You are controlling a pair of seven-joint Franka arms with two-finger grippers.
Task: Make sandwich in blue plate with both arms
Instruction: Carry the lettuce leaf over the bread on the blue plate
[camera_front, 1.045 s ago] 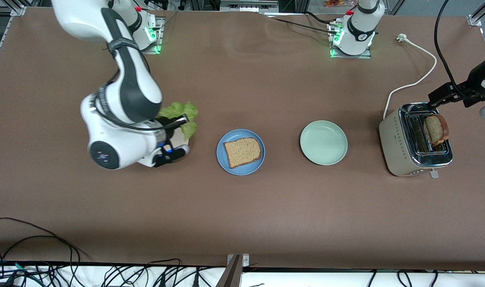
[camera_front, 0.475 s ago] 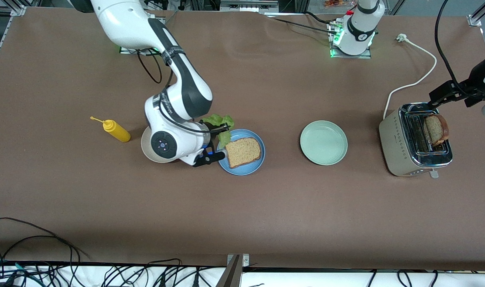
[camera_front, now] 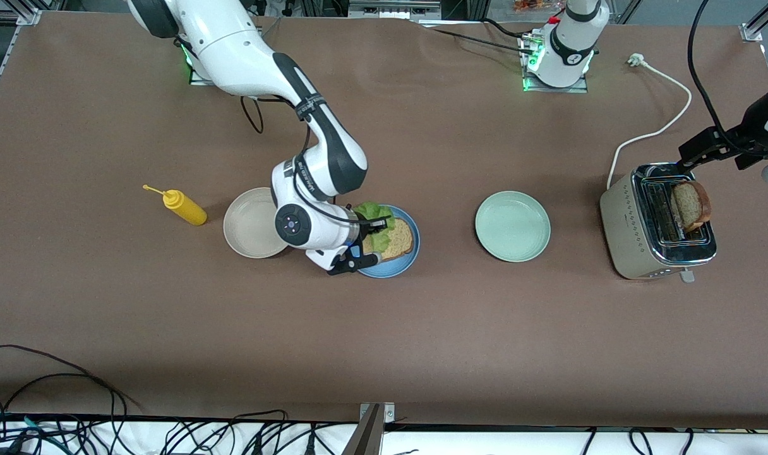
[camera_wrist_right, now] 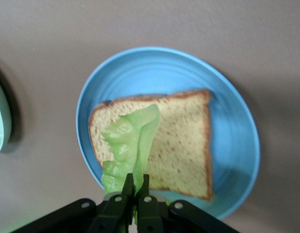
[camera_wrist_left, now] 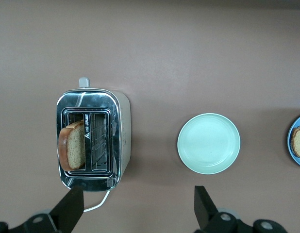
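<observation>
On the brown bench [camera_front: 422, 328], the right arm has swung from the beige plate [camera_front: 248, 224] across to the blue plate [camera_front: 390, 268] within the last few seconds. The toaster [camera_front: 636, 234] holds 1 raised bread slice [camera_front: 690, 205]. The left gripper [camera_wrist_left: 138, 206], fingers spread, waits above it. The right gripper [camera_wrist_right: 135, 187] pinches the lettuce leaf [camera_wrist_right: 130, 143], which now hangs over the 1st slice [camera_wrist_right: 181, 141] on the blue plate. Lettuce looks ready to release; the 2nd slice remains.
</observation>
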